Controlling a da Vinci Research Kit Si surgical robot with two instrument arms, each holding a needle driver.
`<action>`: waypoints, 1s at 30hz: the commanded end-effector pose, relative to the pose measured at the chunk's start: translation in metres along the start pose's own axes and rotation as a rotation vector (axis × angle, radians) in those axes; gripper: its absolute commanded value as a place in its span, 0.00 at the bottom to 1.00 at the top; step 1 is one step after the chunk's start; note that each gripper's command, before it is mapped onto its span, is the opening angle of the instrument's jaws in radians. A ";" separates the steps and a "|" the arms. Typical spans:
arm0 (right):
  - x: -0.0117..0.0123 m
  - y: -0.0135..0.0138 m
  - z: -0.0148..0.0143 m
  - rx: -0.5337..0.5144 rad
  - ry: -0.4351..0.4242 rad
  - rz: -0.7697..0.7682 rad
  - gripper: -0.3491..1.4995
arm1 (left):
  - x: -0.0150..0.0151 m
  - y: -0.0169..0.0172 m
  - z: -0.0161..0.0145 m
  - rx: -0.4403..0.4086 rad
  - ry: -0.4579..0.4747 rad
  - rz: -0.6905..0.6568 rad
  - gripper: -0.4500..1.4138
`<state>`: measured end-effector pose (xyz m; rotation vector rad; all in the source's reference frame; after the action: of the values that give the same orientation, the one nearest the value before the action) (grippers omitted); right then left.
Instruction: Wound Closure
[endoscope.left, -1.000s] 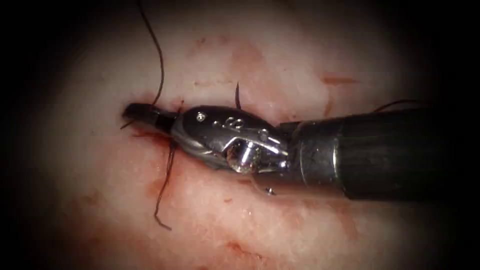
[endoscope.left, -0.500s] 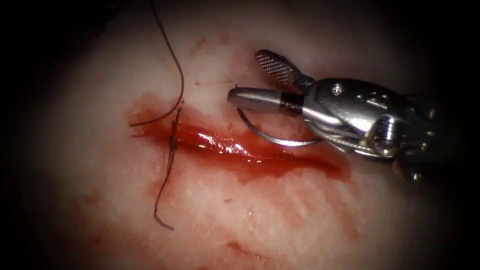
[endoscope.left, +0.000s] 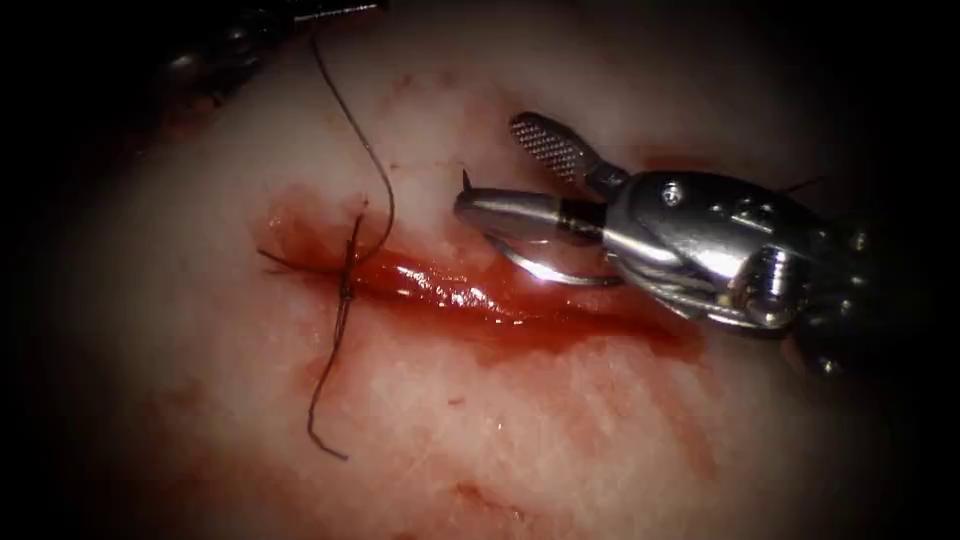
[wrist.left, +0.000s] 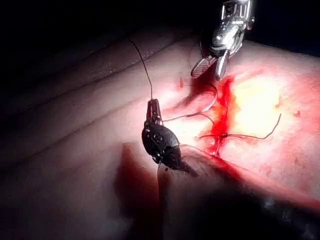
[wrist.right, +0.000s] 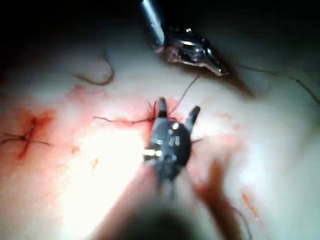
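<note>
The cut (endoscope.left: 480, 300) runs across the tissue (endoscope.left: 560, 430), wet with red fluid. A knotted stitch (endoscope.left: 347, 285) crosses its left end, with a tail trailing down. The curved needle (endoscope.left: 545, 272) lies loose on the tissue at the cut's upper edge toward the right. Its tip pokes out beside the lower jaw. My right tool (endoscope.left: 490, 165) stands over it with jaws wide open, holding nothing; its own view (wrist.right: 177, 110) shows them spread. My left tool (wrist.left: 152, 107) is shut on the thread (endoscope.left: 375, 170), which curves down to the knot.
An older knotted stitch (wrist.right: 25, 137) lies farther along the tissue. A loose curl of thread (wrist.right: 100, 77) rests on the surface. Red smears mark the tissue below the cut.
The right tool drew back from the cut's left end to the right and opened its jaws, then dipped over the needle. The left tool edged into view, and the thread sagged rightward.
</note>
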<state>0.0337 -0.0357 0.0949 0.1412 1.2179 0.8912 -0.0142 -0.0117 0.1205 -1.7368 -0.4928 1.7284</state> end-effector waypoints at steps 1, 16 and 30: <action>-0.0004 -0.0003 0.0007 0.002 0.001 -0.001 0.80 | -0.0003 -0.0004 0.0003 0.012 -0.004 -0.009 0.59; -0.0006 -0.0005 0.0006 0.002 0.002 -0.003 0.80 | 0.0006 0.0008 -0.0065 0.059 -0.166 -0.036 0.81; -0.0007 -0.0011 0.0001 0.038 0.000 -0.010 0.80 | 0.0001 0.0038 -0.0144 0.050 -0.305 -0.075 0.77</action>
<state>0.0336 -0.0367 0.0946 0.1676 1.2342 0.8625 -0.0008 -0.0171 0.1160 -1.4125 -0.6473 1.9407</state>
